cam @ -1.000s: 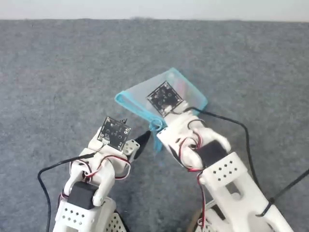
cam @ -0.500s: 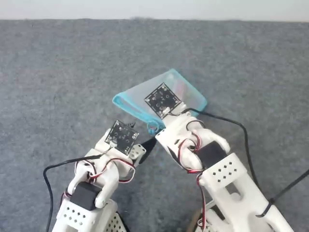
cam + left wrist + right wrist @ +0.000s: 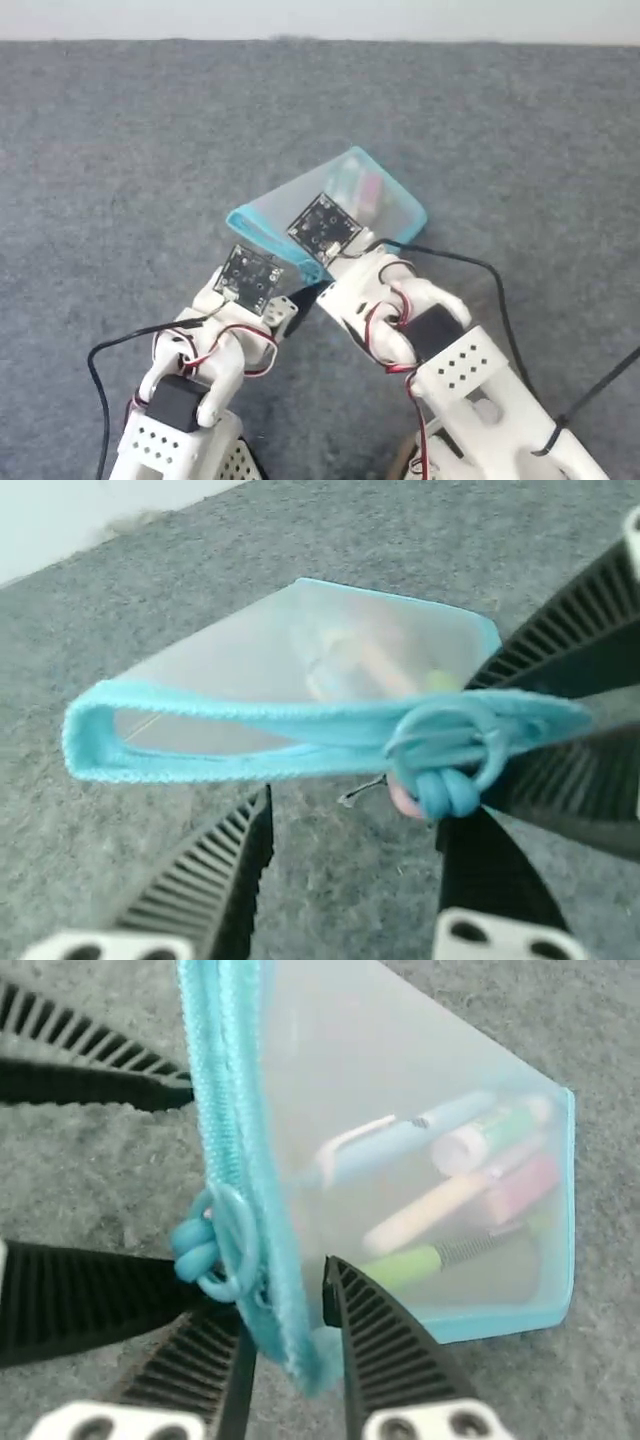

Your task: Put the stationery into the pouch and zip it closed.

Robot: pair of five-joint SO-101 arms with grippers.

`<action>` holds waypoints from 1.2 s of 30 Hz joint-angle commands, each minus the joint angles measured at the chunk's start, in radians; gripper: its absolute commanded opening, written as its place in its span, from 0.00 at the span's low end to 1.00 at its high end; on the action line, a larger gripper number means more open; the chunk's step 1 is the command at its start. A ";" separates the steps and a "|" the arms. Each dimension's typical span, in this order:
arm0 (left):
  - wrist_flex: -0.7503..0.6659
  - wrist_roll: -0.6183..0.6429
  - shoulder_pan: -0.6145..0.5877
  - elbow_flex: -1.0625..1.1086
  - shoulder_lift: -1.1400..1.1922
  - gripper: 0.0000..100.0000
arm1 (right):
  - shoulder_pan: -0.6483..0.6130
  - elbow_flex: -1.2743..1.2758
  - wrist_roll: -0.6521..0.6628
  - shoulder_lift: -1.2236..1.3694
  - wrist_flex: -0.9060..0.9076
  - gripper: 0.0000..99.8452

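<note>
pouch [image 3: 385, 195]: flat, frosted see-through plastic with rounded corners, edged in turquoise woven tape; it lies near the middle of the desk [image 3: 120, 130], whose top is grey, fuzzy and felt-like.
stationery [image 3: 440, 1200]: slim pens and markers in blue, pink, cream and green, one with a coiled spring, blurred behind the plastic.
zip pull [image 3: 445, 765]: knotted turquoise cord loop at the pouch's near end.
right gripper [image 3: 285, 1305]: ribbed black jaws pinching the tape's end.
left gripper [image 3: 355, 820]: jaws spread beside the pull; contact is hard to tell.
hidden: from above, the arms cover the pouch's near edge.
</note>
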 commanded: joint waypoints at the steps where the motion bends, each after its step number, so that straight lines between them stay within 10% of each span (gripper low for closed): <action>1: -0.051 -0.002 0.015 -0.021 -0.015 0.22 | -0.059 0.002 0.011 -0.021 -0.005 0.01; 8: -0.066 -0.003 -0.012 -0.021 -0.015 0.00 | 0.033 0.020 0.011 -0.013 -0.024 0.01; 22: -0.003 -0.006 -0.147 -0.068 -0.015 0.01 | 0.193 0.078 0.075 -0.015 -0.094 0.01; 29: 0.097 -0.118 0.101 -0.053 -0.015 0.24 | 0.189 -0.011 0.038 -0.019 -0.033 0.01; 36: 0.104 -0.130 0.127 -0.053 -0.014 0.25 | 0.091 -0.064 0.032 -0.021 0.074 0.01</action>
